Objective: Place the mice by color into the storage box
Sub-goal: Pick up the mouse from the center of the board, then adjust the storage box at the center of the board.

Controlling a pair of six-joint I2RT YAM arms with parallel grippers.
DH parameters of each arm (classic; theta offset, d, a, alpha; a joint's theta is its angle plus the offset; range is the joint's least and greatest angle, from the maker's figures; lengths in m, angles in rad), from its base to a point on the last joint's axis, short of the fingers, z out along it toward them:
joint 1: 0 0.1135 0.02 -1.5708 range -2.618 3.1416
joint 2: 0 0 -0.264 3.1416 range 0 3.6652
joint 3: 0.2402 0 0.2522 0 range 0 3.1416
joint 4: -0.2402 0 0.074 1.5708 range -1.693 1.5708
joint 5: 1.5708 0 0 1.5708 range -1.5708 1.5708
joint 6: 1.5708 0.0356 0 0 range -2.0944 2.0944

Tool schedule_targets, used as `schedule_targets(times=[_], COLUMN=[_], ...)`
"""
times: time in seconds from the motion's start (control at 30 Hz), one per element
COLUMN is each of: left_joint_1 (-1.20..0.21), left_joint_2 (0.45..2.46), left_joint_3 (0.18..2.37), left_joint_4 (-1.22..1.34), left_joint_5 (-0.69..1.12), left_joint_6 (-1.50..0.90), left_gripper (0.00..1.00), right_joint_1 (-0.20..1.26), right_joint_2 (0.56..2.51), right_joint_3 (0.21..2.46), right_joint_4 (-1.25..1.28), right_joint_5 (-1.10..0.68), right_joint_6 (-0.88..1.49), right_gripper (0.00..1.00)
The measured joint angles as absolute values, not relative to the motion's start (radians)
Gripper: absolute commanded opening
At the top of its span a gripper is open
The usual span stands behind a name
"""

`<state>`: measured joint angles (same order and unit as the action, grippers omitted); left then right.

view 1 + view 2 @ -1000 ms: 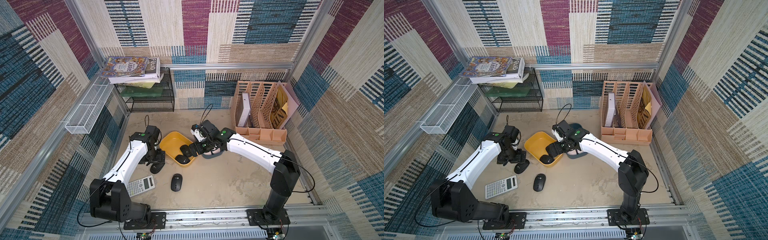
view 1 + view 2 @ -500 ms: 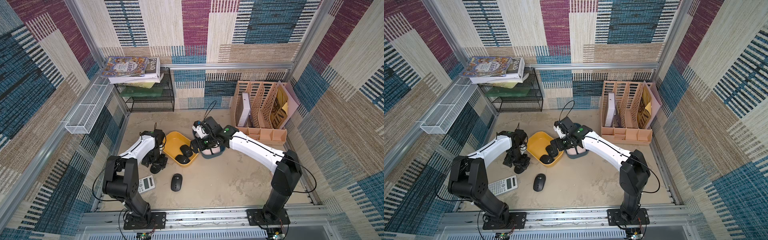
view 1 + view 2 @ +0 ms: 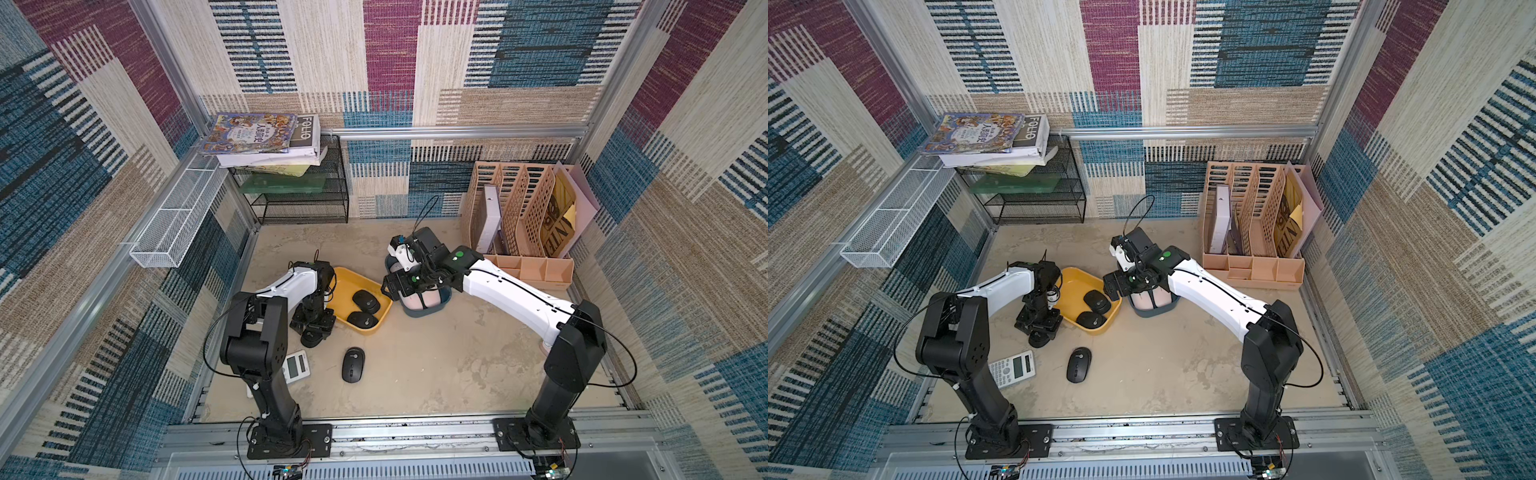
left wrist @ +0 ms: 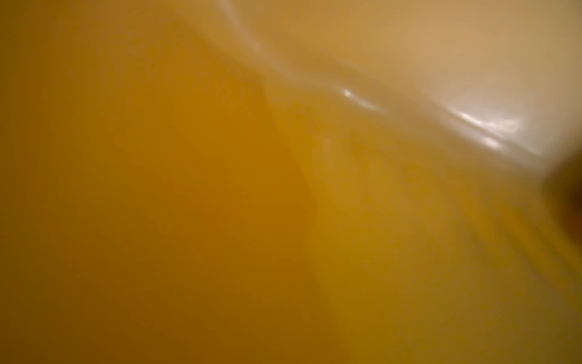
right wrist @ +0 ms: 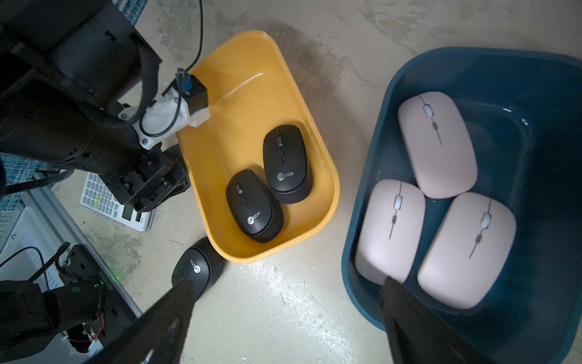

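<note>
Two black mice (image 5: 285, 164) (image 5: 252, 205) lie in the yellow bin (image 5: 245, 94), which shows in both top views (image 3: 345, 276) (image 3: 1071, 278). Three pink mice (image 5: 437, 141) (image 5: 390, 227) (image 5: 466, 249) fill the blue bin (image 5: 535, 94). One black mouse (image 3: 353, 364) (image 3: 1079, 365) (image 5: 196, 271) lies loose on the floor. Another black mouse (image 3: 312, 340) pokes out under my left gripper (image 3: 312, 328) (image 3: 1038, 328), which stands straight down over it. Its jaws are hidden, and the left wrist view is only yellow blur. My right gripper (image 5: 288, 286) (image 3: 392, 289) hangs open and empty above the gap between the bins.
A white calculator (image 3: 297, 365) (image 5: 104, 195) lies by the left arm's base. A peach file organizer (image 3: 519, 224) stands at the back right. A black wire rack with books (image 3: 299, 195) and a white mesh basket (image 3: 174, 224) sit at the back left.
The right gripper has pulled back from the yellow bin toward the blue one, leaving two black mice in view there. The left arm has folded and its gripper has come down over the mouse beside the yellow bin.
</note>
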<state>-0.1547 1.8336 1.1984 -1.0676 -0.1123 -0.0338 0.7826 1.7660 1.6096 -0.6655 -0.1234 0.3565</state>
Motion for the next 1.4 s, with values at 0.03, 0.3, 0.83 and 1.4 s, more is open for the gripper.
schedule_targets(times=[0.03,0.3,0.83,1.4], left_joint_1=[-0.155,-0.155,-0.157,-0.147], left_joint_2=[1.835,1.834,1.418,1.282], left_joint_3=[1.198,1.203,1.19,1.262], left_joint_4=[-1.067,-1.085,-1.139,-1.15], left_joint_5=[-0.112,-0.116,0.034,0.179], left_joint_6=[-0.034,-0.035,-0.13,-0.255], left_gripper=[0.72,0.51,0.45,0.45], right_joint_1=[0.783,0.781,0.784,0.814], right_joint_2=[1.766,1.767,2.021,2.624], right_joint_3=[1.61,1.612,1.847,2.495], right_joint_4=[-0.666,-0.668,-0.677,-0.735], right_joint_5=[-0.123,-0.123,-0.286,-0.353], right_joint_6=[0.356,0.354,0.249,0.28], right_gripper=[0.96,0.96,0.75,0.25])
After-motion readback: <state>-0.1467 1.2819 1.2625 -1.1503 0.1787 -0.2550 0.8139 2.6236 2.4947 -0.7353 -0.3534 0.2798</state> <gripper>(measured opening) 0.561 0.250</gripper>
